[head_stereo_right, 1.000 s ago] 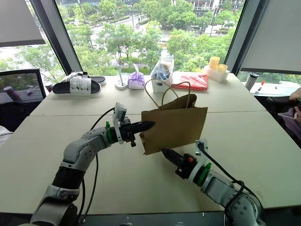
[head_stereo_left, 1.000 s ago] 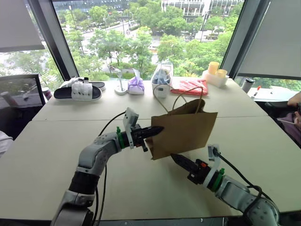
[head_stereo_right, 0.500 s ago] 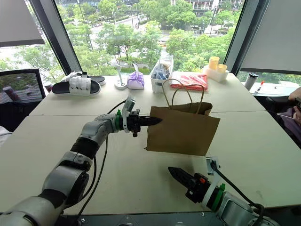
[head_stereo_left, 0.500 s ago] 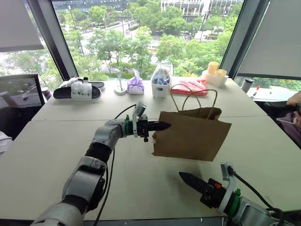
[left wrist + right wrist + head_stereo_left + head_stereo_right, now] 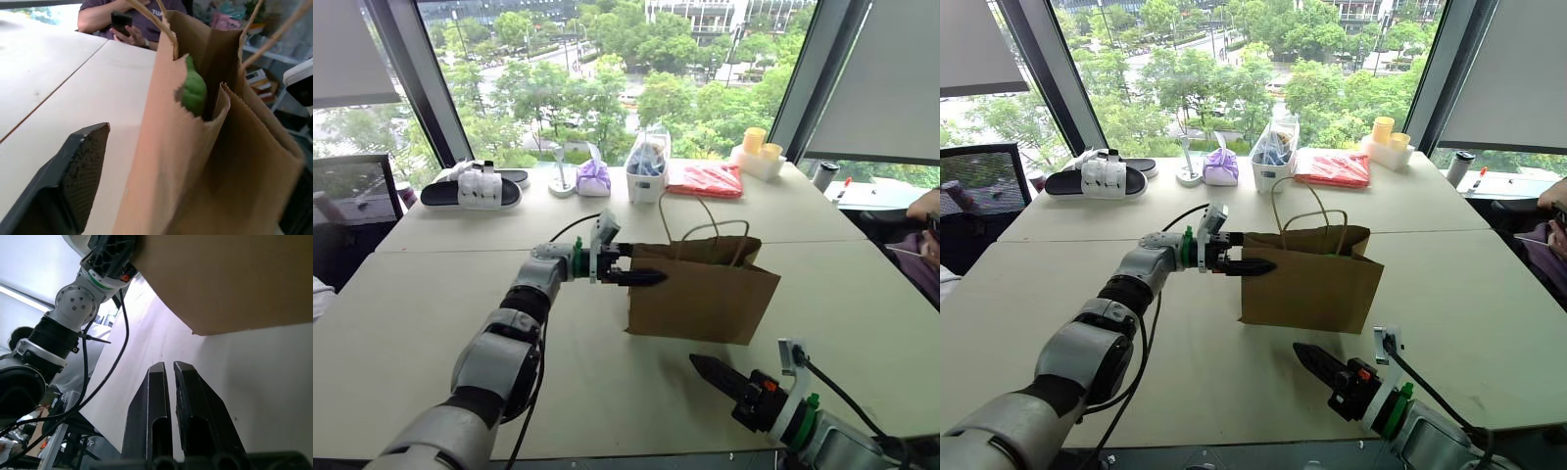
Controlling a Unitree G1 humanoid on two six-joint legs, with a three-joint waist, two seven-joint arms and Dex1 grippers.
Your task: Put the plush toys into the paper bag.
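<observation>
— Bag [image 5: 705, 299] and left gripper [image 5: 646, 264]: how placed?
— Opened wide, astride the bag's upper left edge. One finger [image 5: 73, 181] outside, apart from the paper wall.
— Standing or lifted?
— Standing upright on the table [image 5: 431, 294], mouth open, cord handles raised.
— Any toy to be seen?
— Green toy [image 5: 193, 90] inside the bag, just below the rim, against an inner fold.
— And the right gripper [image 5: 695, 360]?
— Pressed shut, holding nothing. Hovering low over the table in front of the bag, apart from it, pointing toward it.
— Farther out?
— Along the window side, well apart from the bag: slippers [image 5: 470, 188], purple bundle [image 5: 594, 176], clear bag [image 5: 648, 162], red packet [image 5: 705, 179], yellow cups [image 5: 756, 140]. Past the table's right end, a person [image 5: 98, 14] holding a phone [image 5: 120, 20].
</observation>
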